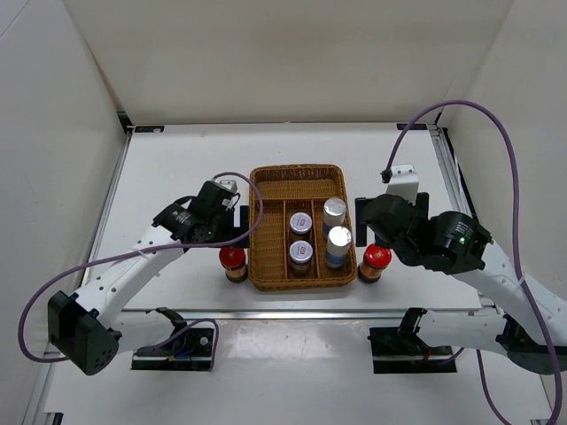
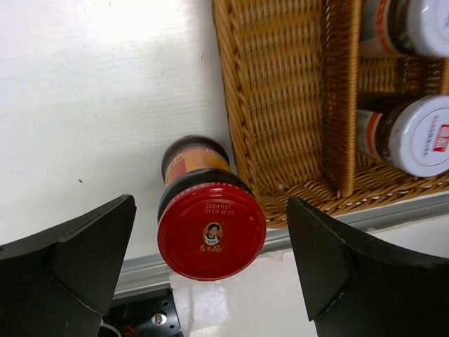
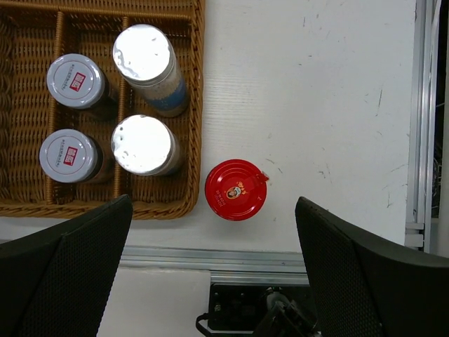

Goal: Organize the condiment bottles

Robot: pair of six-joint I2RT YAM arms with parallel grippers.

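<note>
I see my left pincer (image 2: pixel 210 207) released above the left red-capped bottle (image 2: pixel 210 232), and my right pincer (image 3: pixel 212 203) released above the right red-capped bottle (image 3: pixel 236 189).

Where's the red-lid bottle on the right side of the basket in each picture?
Top external: the right red-capped bottle stands just outside the near right corner of the wicker tray.
Left wrist: not in it; the red cap there is the other bottle, on the tray's left.
Right wrist: low centre, just right of the tray.
Shared landmark: the wicker tray.
</note>
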